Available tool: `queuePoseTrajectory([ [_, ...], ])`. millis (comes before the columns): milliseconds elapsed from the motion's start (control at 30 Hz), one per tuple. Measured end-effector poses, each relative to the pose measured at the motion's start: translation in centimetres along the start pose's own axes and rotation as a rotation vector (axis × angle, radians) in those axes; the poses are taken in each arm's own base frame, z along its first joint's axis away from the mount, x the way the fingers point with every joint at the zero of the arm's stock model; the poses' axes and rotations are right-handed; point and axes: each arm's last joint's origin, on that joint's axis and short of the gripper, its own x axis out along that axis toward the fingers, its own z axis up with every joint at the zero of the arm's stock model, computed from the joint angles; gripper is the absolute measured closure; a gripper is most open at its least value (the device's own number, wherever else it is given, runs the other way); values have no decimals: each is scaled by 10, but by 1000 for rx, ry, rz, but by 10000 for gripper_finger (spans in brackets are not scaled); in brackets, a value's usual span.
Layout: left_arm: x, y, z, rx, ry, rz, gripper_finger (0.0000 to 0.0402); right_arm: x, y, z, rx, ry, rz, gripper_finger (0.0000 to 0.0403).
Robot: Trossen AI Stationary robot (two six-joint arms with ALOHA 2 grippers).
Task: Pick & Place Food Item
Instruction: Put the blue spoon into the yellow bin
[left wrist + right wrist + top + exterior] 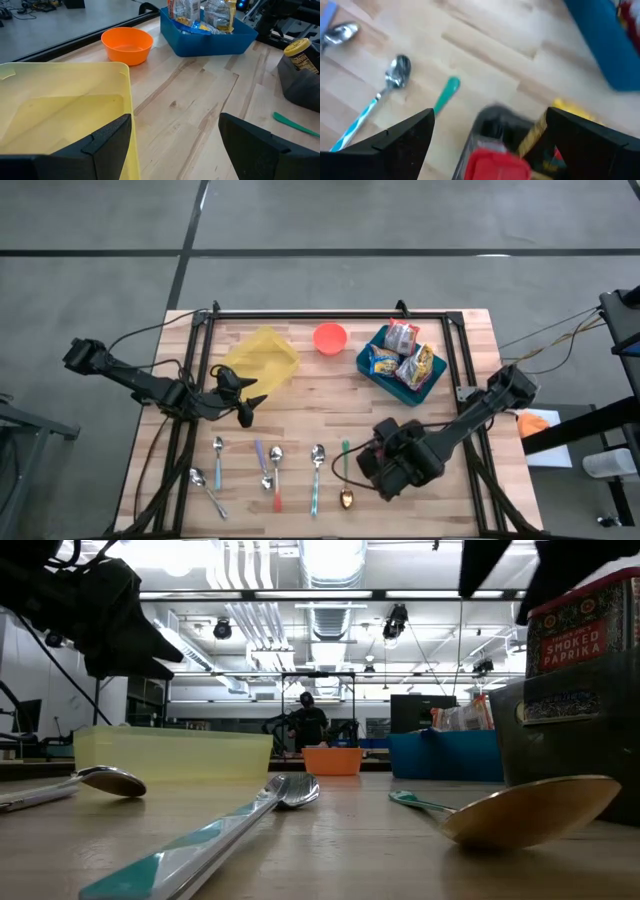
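Right gripper (485,135) jaws apart around paprika tin (495,162) (standing in dark grey bin); careless lift could topple it. Left gripper (175,145) apart, idle beside yellow bin (60,115).

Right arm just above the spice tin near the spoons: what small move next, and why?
Probably lift the right pincer straight up. Its fingers stand wide apart either side of the smoked paprika tin, which stands upright in the dark grey bin and looks released. The left pincer waits beside the yellow bin.
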Motion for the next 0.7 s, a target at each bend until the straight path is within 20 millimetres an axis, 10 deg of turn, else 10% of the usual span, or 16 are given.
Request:
queuePoseTrajectory([
  [700, 0, 1, -1, 7, 7, 4, 102, 23, 11, 88, -294, -184, 106, 22],
])
